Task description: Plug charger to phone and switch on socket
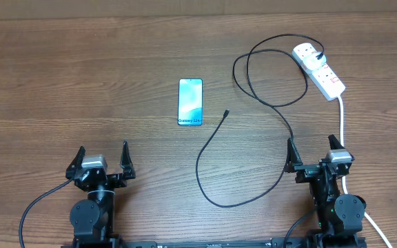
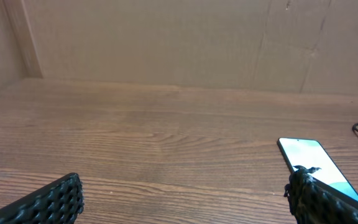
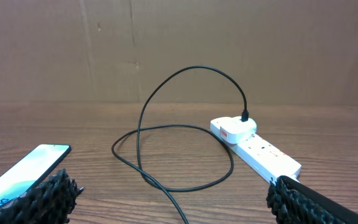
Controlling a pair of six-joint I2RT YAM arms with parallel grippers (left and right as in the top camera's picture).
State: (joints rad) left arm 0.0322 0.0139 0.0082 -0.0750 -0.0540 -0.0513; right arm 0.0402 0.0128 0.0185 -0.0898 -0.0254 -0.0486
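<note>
Resting face up on the wooden table (image 1: 81,69), the phone (image 1: 190,102) sits just left of centre in the overhead view, its blue-teal screen lit and nothing plugged into it. The charger (image 3: 197,67) has its small connector tip (image 1: 226,112) lying just to the right of the phone, apart from it. From there the black cable runs down, loops along the lower middle of the frame and coils up to a white plug (image 1: 307,52) seated in the socket (image 1: 320,69) at the upper right. Red marks show on the socket, but how its switches stand is too small to make out. Its thick white cord (image 1: 342,120) drops behind the right arm and leaves the frame at the lower right. The left gripper (image 1: 103,147), lower left, and the right gripper (image 1: 311,141), lower right, both have their jaws spread wide and hold nothing. In the left wrist view a finger covers the phone's near corner. In the right wrist view the phone is cut off at the lower left, and a finger hides the socket's near end.
</note>
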